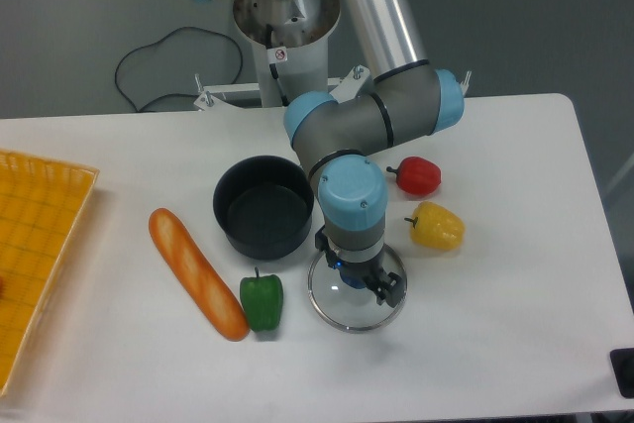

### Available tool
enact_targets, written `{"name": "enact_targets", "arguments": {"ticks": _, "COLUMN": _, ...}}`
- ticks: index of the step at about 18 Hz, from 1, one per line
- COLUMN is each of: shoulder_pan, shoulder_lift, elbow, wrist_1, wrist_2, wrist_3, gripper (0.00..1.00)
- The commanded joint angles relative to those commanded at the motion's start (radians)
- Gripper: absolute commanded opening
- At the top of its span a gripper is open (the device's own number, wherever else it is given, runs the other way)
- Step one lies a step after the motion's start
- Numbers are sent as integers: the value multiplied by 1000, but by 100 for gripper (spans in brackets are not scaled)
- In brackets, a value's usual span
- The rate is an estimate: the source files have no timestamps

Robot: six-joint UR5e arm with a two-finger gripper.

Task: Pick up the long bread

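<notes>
camera view, white table (515, 344), grey wall (545, 17)

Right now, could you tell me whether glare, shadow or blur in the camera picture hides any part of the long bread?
In the fixed camera view the long bread is sharp and evenly lit, with only a soft shadow along its edge; the glass lid shows mild reflections under the gripper; the yellow tray is cropped at the left.

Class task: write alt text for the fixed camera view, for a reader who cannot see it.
A robot arm's pincer hovers over a clear glass lid on a white table, away from the long bread lying left beside a green pepper and black pot.
</notes>
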Motion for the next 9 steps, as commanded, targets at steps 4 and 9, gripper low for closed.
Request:
{"name": "enact_targets", "arguments": {"ticks": 4, "shoulder_pan": -2, "shoulder_lift": 8, "elbow": 0, "wrist_1": -3, "wrist_2": -2, "wrist_3": -105, "gripper": 100}}
{"name": "enact_targets", "arguments": {"ticks": 9, "shoulder_pan": -28, "shoulder_lift": -3, "elbow": 6, "wrist_1": 47, "wrist_2": -70, "wrist_3": -325, "gripper": 100}}
